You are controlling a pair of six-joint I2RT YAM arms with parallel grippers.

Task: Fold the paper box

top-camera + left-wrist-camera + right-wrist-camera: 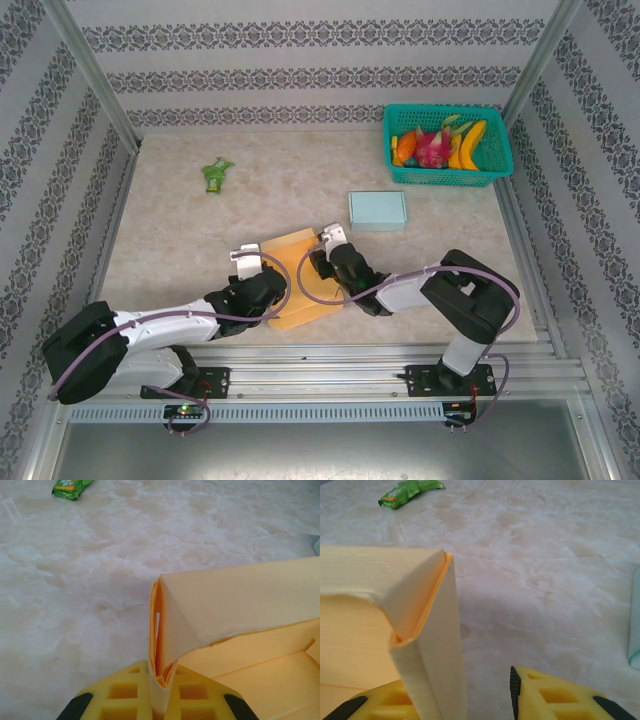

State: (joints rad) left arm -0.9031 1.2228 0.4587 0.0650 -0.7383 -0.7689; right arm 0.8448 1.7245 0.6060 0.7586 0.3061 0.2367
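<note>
Marble-look worktop (200,230), both arms reaching in from the near edge. Orange paper box (300,262) sits near-centre between the arms, open side up, long axis running near to far with the far end leaning slightly left. Teal basket (450,178) of fruit far right, pale blue box (378,210) just beyond the orange one, apart from it. Top view gives the outline and both hands at the far short wall: left hand (250,262) on its left corner, right hand (325,245) on its right corner. Left wrist view shows the grip: left hand (159,700) clamped on the folded, layered corner wall, upright. Right wrist view shows the right hand (465,705) with fingers apart, the corner wall against the left finger (370,702), a gap to the other. Green packet (215,174) far left, well apart.
</note>
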